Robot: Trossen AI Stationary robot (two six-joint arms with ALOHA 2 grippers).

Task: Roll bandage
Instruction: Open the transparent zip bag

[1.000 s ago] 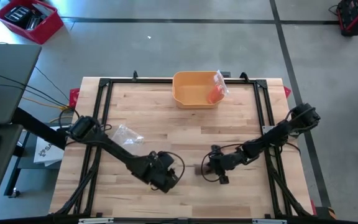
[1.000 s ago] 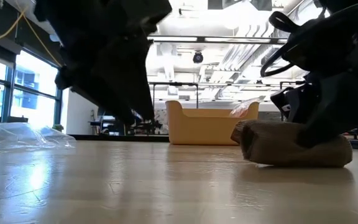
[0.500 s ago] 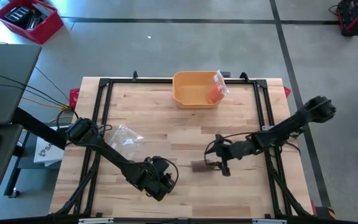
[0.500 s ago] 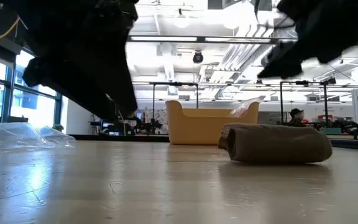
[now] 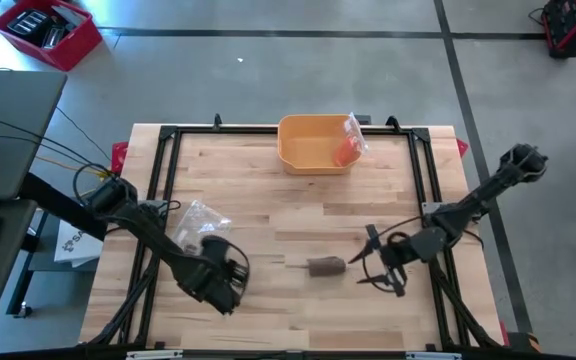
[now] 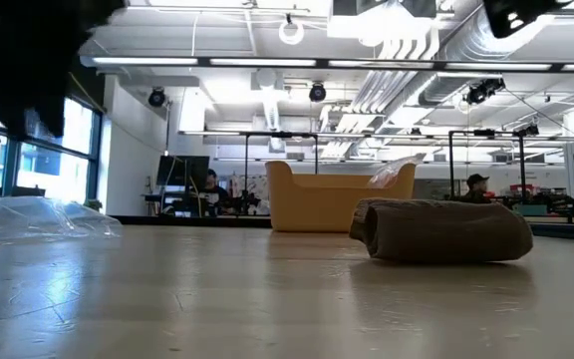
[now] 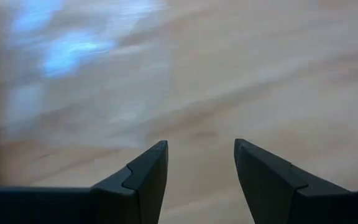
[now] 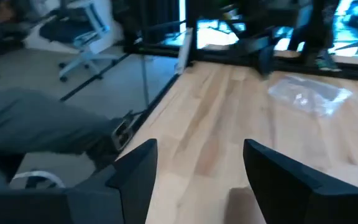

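Since the earlier pictures, the right gripper [image 5: 373, 262] has been drawn off the bandage [image 5: 325, 266] toward the table's right edge, and the left gripper [image 5: 226, 288] has been pulled back toward the left edge; the bandage is left where it lay. Nearest the front edge, the left gripper is seen over bare wood, its fingers [image 7: 146, 174] parted with nothing between them. Slightly farther in, the bandage is found alone on the table [image 5: 268, 330], right of centre: a brown, tightly rolled cylinder lying on its side, its wound end [image 6: 365, 227] turned leftward in the low view. Just beside it, without touching, the right gripper is held with its fingers [image 8: 135, 171] spread wide and empty. Farther back, a crumpled clear plastic bag [image 5: 203, 216] lies toward the left edge. At the far edge, a yellow bin [image 5: 313, 144] is set.
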